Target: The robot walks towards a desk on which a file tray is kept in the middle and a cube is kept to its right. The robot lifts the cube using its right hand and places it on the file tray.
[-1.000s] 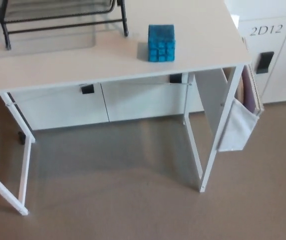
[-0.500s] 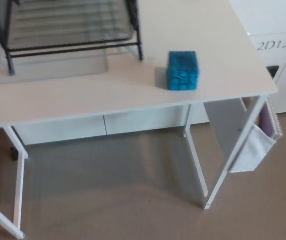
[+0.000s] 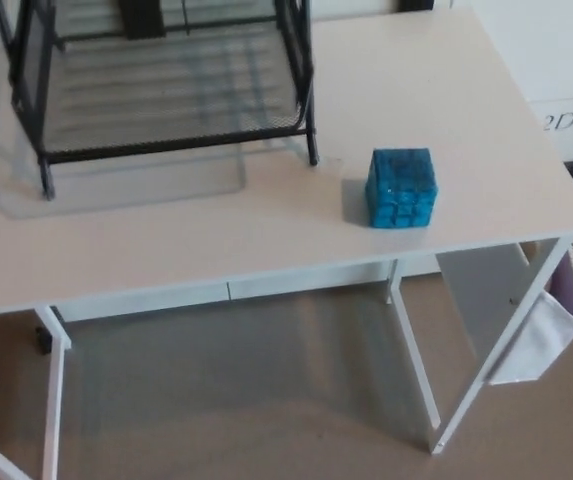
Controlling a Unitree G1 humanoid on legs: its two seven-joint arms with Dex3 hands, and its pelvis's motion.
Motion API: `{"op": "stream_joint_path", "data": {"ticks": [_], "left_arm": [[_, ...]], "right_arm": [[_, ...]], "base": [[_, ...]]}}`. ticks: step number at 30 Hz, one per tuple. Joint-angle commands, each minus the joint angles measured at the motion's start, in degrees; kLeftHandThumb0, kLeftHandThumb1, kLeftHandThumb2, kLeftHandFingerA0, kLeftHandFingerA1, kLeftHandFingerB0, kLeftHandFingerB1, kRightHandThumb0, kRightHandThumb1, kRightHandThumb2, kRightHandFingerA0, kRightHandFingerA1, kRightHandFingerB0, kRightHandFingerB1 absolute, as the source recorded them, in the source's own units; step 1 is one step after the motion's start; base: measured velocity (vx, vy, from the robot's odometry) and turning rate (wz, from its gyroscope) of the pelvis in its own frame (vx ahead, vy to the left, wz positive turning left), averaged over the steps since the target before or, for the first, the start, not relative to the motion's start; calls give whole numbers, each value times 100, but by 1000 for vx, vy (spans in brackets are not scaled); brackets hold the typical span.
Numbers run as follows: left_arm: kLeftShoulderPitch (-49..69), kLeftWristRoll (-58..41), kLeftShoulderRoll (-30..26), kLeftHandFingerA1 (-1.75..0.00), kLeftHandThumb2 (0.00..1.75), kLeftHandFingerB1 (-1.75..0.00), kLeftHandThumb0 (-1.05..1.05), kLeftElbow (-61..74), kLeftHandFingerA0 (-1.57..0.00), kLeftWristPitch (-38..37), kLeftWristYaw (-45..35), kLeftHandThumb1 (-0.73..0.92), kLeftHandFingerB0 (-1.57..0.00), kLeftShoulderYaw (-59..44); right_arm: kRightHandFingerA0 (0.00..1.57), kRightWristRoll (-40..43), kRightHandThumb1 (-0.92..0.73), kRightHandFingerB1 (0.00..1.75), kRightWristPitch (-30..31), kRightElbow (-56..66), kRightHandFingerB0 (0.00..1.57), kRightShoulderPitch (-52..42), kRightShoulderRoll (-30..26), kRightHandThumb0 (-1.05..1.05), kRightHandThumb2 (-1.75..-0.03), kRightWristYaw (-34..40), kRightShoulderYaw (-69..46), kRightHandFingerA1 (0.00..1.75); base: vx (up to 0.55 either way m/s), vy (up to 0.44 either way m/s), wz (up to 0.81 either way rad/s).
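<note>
From my head view neither of the robot's hands shows, so I cannot tell how open either is or whether it touches anything. The blue cube (image 3: 400,187) sits on the white desk (image 3: 216,240) at roughly 4 o'clock from the black wire file tray (image 3: 176,144), just beside the tray's front right leg but apart from it, nothing resting on it. At 3 o'clock of the cube, past the desk edge, I read "2D12" on a white cabinet (image 3: 570,121). A pale pouch (image 3: 541,345) hangs off the desk's right side.
</note>
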State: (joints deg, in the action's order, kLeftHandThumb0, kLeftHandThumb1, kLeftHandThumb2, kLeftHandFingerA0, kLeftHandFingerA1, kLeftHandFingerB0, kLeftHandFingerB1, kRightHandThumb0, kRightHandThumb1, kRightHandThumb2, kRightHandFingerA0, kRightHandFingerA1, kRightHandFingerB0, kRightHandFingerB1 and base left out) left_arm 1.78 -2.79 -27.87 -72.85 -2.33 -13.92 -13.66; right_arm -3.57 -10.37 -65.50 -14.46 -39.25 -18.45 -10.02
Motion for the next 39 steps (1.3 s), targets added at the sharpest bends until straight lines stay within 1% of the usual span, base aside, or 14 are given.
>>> {"op": "stream_joint_path", "data": {"ticks": [1,3,10,12,15,19,20,22,23,25,29,35,37,39], "left_arm": [[-31,-24,-95,-92,158,-87,-81,-27,-6,54,55,58,0,-48],[-15,-37,-97,-92,157,-86,-79,-10,-6,32,15,57,0,-62],[-49,-29,-145,-91,157,-86,-77,-17,-5,-46,71,60,0,-66],[-51,-34,-171,-92,158,-86,-77,47,-8,21,62,61,0,-69],[11,-78,-176,-99,152,-93,-103,44,-14,-71,-32,44,-9,-118],[13,-71,-208,-92,157,-86,-76,56,-13,-39,0,62,0,-149],[1,-112,-193,-97,155,-90,-104,92,-14,-43,-11,51,-11,-182],[-41,-231,-162,-95,156,-88,-101,76,-9,86,-19,51,-5,-295],[1,-237,-157,-92,158,-87,-75,95,-9,32,-83,63,0,-312],[36,-221,-153,-91,161,-86,-75,90,-7,34,-108,67,0,-328],[-29,-189,-149,-96,168,-88,-81,-20,-14,104,-7,74,0,-353],[-92,-245,-159,-94,170,-89,-79,-26,-7,137,-45,78,0,-453],[-37,-227,-175,-95,166,-90,-78,32,-10,17,-102,72,0,-421],[-44,-223,-169,-91,158,-86,-74,31,-10,118,26,65,0,-411]], "right_arm": [[31,37,-56,33,-115,-100,8,25,1,-86,-90,91,-11,58],[19,186,-52,35,-87,-117,4,22,35,-78,-89,-25,-131,54],[39,52,-56,32,-167,-50,2,3,6,-78,-92,26,35,60],[22,352,-52,34,-315,-85,2,-40,91,-73,-89,-108,-245,51],[24,492,-52,33,-554,-147,2,-44,101,-73,-89,-161,-495,50],[39,559,-55,33,-822,206,6,-151,156,-77,-88,115,-738,53],[32,576,-55,32,-822,231,5,-58,143,-74,-89,79,-771,50],[32,784,-52,37,-598,231,7,106,118,-74,-86,-80,-968,49],[39,799,-61,31,-649,398,11,59,123,-66,-59,7,-1044,35],[30,756,-52,34,-716,611,6,-36,129,-69,-84,98,-1096,47],[30,688,-54,26,-1056,744,5,-110,143,-75,-87,259,-1164,47],[32,862,-52,29,-961,895,6,-210,246,-71,-83,142,-1315,47],[34,923,-64,27,-743,843,9,-184,264,-64,-59,68,-1341,33],[25,936,-52,29,-667,845,4,-196,234,-68,-84,15,-1340,46]], "base": [[158,76,2],[140,111,-7],[162,206,-14],[233,342,-6],[186,279,-11],[121,132,2],[91,76,0],[102,36,7],[78,-8,7],[31,-13,4],[185,-49,-7],[31,11,-5],[-23,105,-12],[-24,165,-7]]}}
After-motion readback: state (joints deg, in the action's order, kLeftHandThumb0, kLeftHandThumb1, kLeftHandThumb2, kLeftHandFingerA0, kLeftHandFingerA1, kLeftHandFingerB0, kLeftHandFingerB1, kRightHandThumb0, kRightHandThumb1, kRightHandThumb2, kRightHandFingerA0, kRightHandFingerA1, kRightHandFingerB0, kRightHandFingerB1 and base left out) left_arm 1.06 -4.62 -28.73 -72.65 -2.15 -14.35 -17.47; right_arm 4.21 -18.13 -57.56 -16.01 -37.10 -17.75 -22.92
